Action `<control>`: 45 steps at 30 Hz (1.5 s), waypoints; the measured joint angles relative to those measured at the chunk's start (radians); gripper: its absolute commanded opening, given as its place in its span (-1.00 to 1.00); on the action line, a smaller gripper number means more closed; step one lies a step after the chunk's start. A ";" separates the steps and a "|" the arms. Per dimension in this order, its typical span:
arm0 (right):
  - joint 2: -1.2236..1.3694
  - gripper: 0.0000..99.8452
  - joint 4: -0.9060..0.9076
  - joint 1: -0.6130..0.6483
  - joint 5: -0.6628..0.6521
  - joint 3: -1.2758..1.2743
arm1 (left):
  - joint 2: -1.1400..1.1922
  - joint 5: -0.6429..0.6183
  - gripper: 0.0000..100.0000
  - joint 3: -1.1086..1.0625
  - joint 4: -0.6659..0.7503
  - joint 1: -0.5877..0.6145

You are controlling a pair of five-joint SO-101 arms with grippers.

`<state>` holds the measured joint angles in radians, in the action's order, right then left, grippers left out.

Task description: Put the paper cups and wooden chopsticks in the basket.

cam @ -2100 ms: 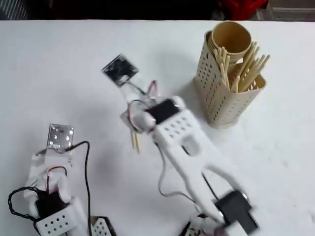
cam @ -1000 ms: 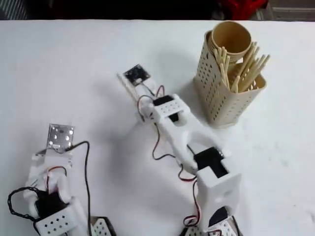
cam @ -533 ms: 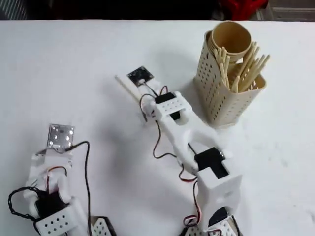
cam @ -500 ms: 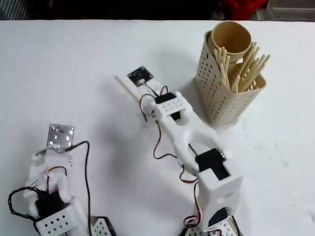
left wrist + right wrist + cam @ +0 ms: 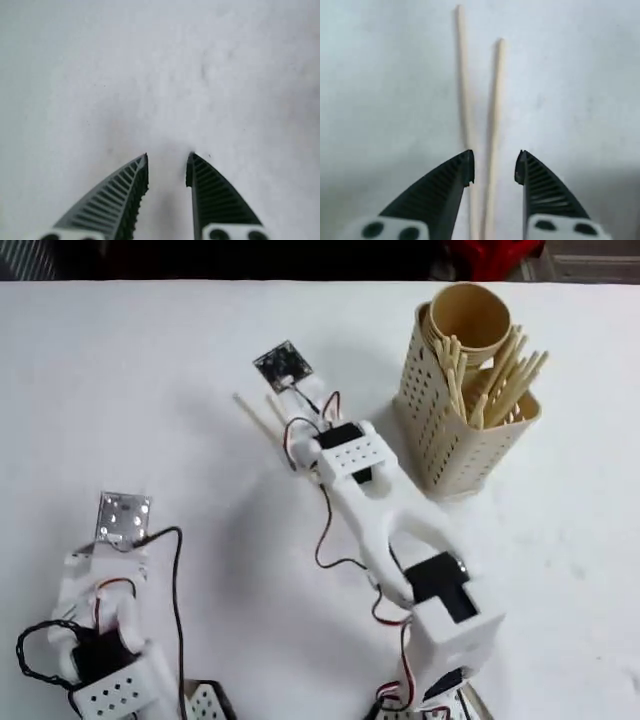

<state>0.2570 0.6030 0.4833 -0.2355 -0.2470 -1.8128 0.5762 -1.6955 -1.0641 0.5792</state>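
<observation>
White table [image 5: 120, 350] with basket [image 5: 438, 435], two chopsticks [image 5: 464, 75]

Tabletop [image 5: 120, 360] bright and evenly lit from overhead; the white surface is close to washed out, no hard glare. Room beyond its far edge is dark. Shadows are soft. A faint grey patch lies beside the right arm [image 5: 362, 505] on the left arm's side, and another beside the basket [image 5: 430, 430]. Right wrist view: chopsticks [image 5: 463, 75] throw thin pale shadows, and the tabletop darkens near the right pincer [image 5: 493, 160]. Left wrist view: dim smudge of shadow ahead of the left pincer [image 5: 167, 159].
</observation>
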 measured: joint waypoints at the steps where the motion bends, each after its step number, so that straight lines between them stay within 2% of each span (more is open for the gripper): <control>1: 0.020 -0.71 -0.020 0.000 0.000 0.000 | 0.000 0.000 -0.72 0.000 0.000 0.000; 10: 0.160 -0.72 -0.063 -0.012 0.000 0.018 | 0.000 0.000 -0.72 0.000 0.000 0.000; 15: 0.209 -0.98 0.066 -0.060 -0.002 0.115 | 0.000 0.000 -0.72 0.000 0.000 0.000; 25: 0.219 -0.97 0.407 -0.095 0.002 0.253 | 0.000 0.000 -0.72 0.000 0.000 0.000; 27: 0.189 -0.97 0.488 -0.087 0.035 0.253 | 0.000 0.000 -0.72 0.000 0.000 0.000; 31: 0.086 -0.97 0.580 -0.052 0.173 0.253 | 0.000 0.000 -0.72 0.000 0.000 0.000; 39: -0.304 -0.97 0.738 -0.020 0.176 0.252 | 0.000 0.000 -0.72 0.000 0.000 0.000; 43: -0.626 -0.97 0.744 -0.020 0.172 0.252 | 0.000 0.000 -0.72 0.000 0.000 0.000; 45: -0.792 -0.97 0.706 -0.049 0.123 0.252 | 0.000 0.000 -0.72 0.000 0.000 0.000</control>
<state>-0.5347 1.3088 0.4342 -0.1128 0.0046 -1.8128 0.5762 -1.6955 -1.0641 0.5792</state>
